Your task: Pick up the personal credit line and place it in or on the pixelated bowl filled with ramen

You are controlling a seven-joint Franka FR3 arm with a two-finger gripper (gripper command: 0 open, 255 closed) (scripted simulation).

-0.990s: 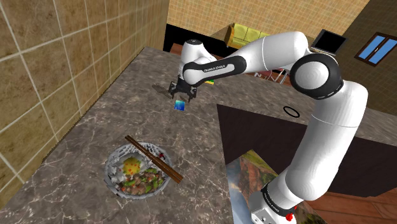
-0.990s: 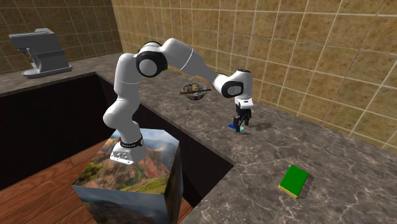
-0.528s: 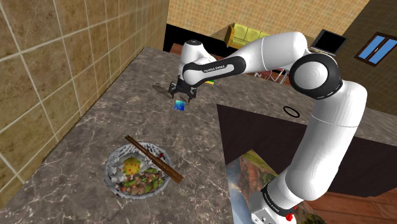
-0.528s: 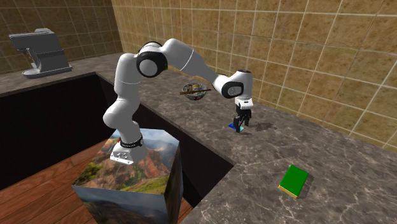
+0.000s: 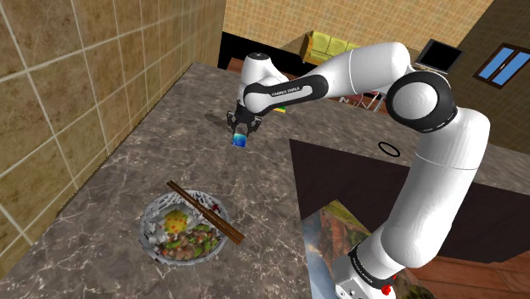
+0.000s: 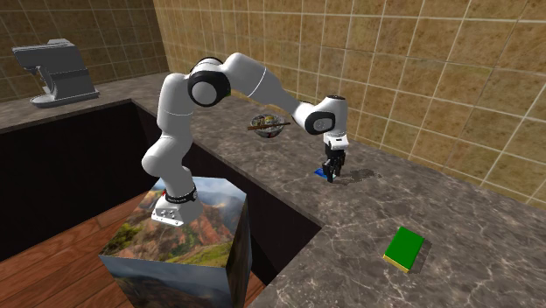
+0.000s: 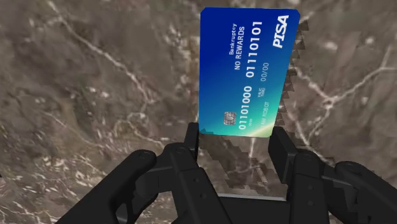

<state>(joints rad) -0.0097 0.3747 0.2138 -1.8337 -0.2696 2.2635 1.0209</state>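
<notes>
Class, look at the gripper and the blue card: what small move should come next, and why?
Probably a short lift straight up. In the wrist view the gripper appears to clasp the blue credit card by its near end, low over the marble counter; the ramen bowl sits apart, so the card must clear the surface first.

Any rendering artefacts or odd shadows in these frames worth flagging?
Wrist view: blue credit card print reads sharp, but the shadow along its edge on the brown marbled counter is stair-stepped. Shoulder view: evenly lit, no glare.
</notes>
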